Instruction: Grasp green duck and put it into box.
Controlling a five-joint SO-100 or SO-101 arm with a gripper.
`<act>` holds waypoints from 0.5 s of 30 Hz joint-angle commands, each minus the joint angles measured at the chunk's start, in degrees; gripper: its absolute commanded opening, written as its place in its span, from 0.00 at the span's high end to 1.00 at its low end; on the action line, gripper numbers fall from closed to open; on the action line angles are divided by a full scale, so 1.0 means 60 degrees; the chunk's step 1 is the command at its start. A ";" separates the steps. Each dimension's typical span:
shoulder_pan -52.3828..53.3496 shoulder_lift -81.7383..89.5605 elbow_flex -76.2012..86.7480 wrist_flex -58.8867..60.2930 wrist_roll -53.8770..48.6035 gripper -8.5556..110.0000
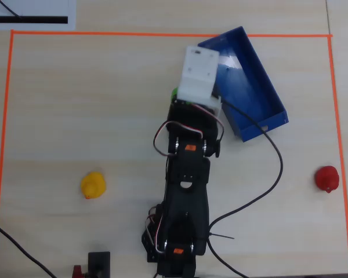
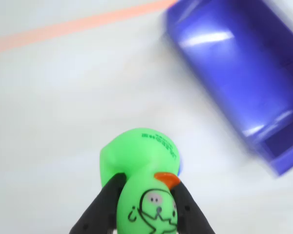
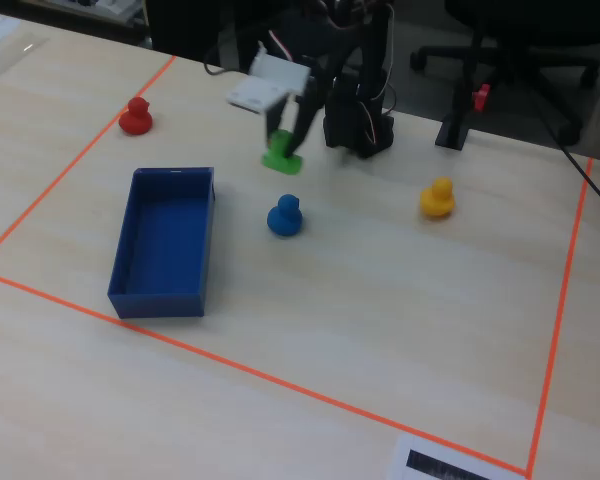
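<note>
The green duck [image 2: 141, 161] sits between my gripper's [image 2: 147, 183] two black fingers, head toward the camera, orange beak up. My gripper is shut on it. In the fixed view the duck [image 3: 280, 157] hangs in my gripper [image 3: 284, 140] a little above the table, right of the dark blue box [image 3: 160, 302]. In the overhead view only a green sliver [image 1: 174, 92] shows beside the white wrist mount, just left of the box [image 1: 265, 124]. The box [image 2: 244, 73] lies to the upper right in the wrist view, blurred.
A blue duck [image 3: 284, 216] stands on the table just in front of my gripper, right of the box in the fixed view. A yellow duck [image 3: 437, 197] [image 1: 93, 185] and a red duck [image 3: 135, 116] [image 1: 326, 178] stand farther off. Orange tape [image 1: 162, 33] borders the work area.
</note>
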 commanded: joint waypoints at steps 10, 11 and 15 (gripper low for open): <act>0.2417 -0.6138 -0.6592 -0.1685 -0.0059 0.93; 0.2476 -0.6548 -0.6826 -0.1714 -0.0059 0.93; 0.2593 -0.8013 -0.7441 -0.1729 -0.0044 0.93</act>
